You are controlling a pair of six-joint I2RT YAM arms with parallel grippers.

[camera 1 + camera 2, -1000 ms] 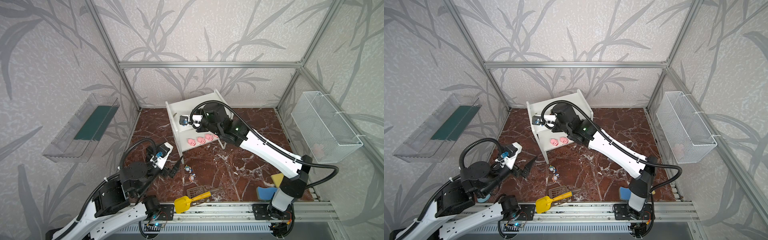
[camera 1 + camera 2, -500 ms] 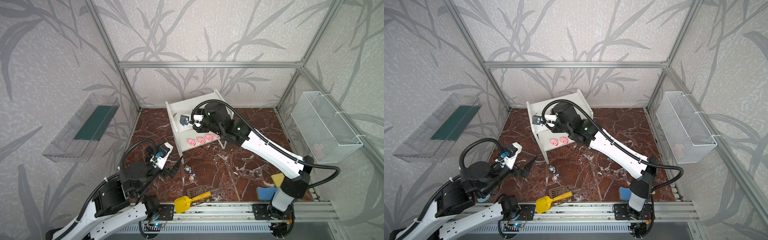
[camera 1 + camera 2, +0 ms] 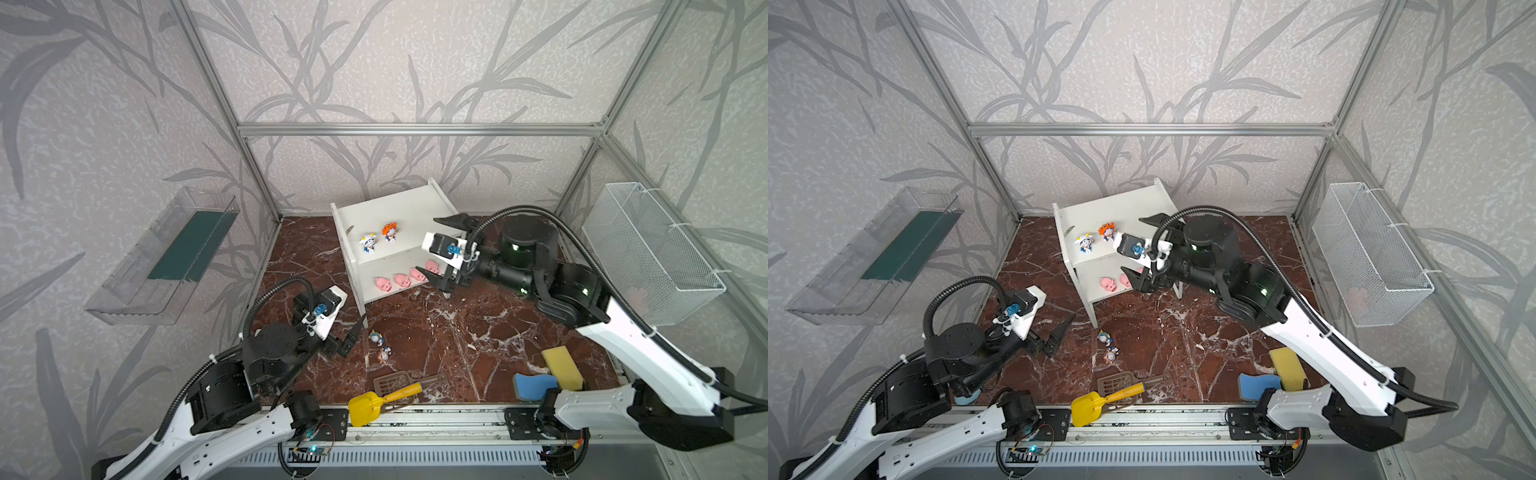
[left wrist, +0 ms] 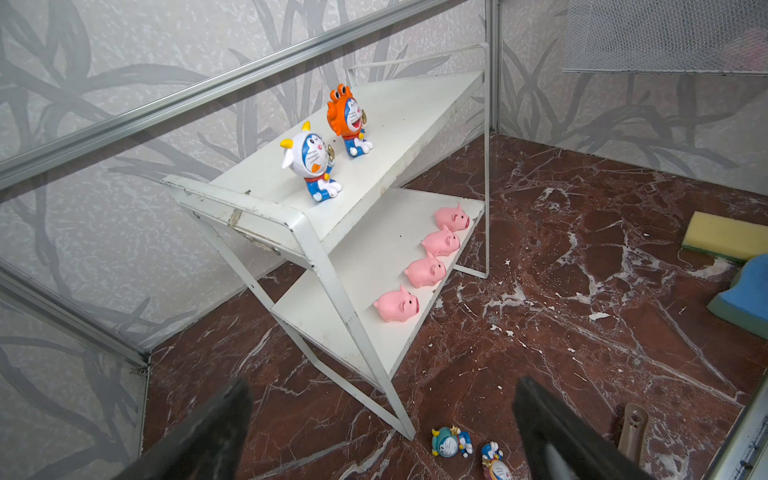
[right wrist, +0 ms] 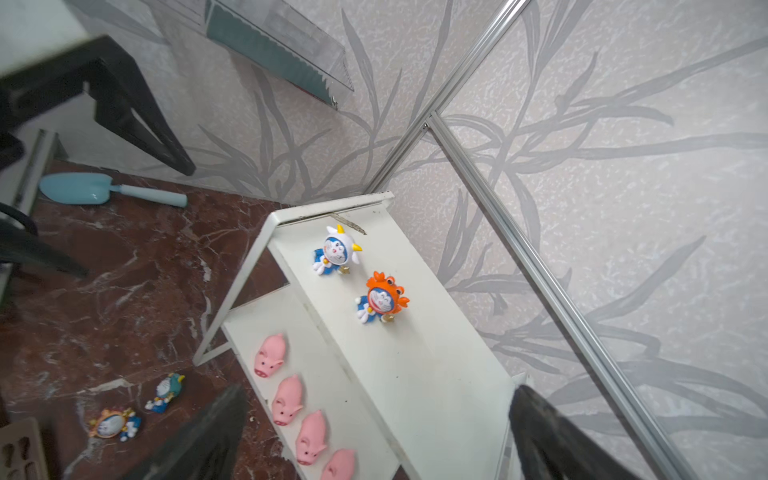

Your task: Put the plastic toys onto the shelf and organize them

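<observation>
The right jaws stand wide apart and empty just off the right end of the shelf (image 3: 397, 208), one jaw level with the top board and the other beside the lower board. The left jaws are also spread wide and hold nothing, above the worktop (image 3: 478, 332) near the shelf's near-left leg. On the top board, the white-hooded figurine (image 3: 368, 242) and the orange-hooded figurine (image 3: 389, 231) sit side by side. Four pink pigs (image 3: 402, 280) line the lower board's near edge. The teal-hooded figurine (image 3: 376, 337) and the brown-hooded figurine (image 3: 384, 356) lie on the worktop just right of the left jaws, nearer than the shelf.
</observation>
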